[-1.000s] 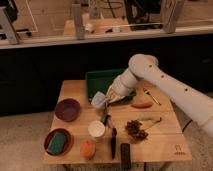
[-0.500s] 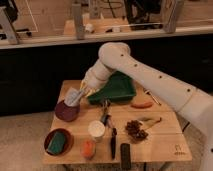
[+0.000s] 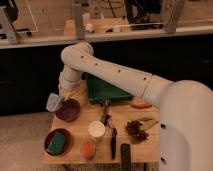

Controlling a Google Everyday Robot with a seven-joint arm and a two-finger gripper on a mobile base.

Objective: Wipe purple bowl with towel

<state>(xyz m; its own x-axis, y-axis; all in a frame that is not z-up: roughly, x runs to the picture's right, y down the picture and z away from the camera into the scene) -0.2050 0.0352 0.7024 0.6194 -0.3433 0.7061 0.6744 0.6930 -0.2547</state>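
Smooth white arm [image 3: 115, 75], built of rounded tubular segments widening toward the lower right; small dark dots were noted along it. The pale gripper [image 3: 61, 95] was located left of centre.

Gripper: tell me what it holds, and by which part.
The gripper holds the towel by its upper right edge, above the left rim of the purple bowl; the rest hangs down.

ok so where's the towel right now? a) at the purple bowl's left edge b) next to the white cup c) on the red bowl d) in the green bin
a: the gripper holds the towel at the upper-left edge of the purple bowl.
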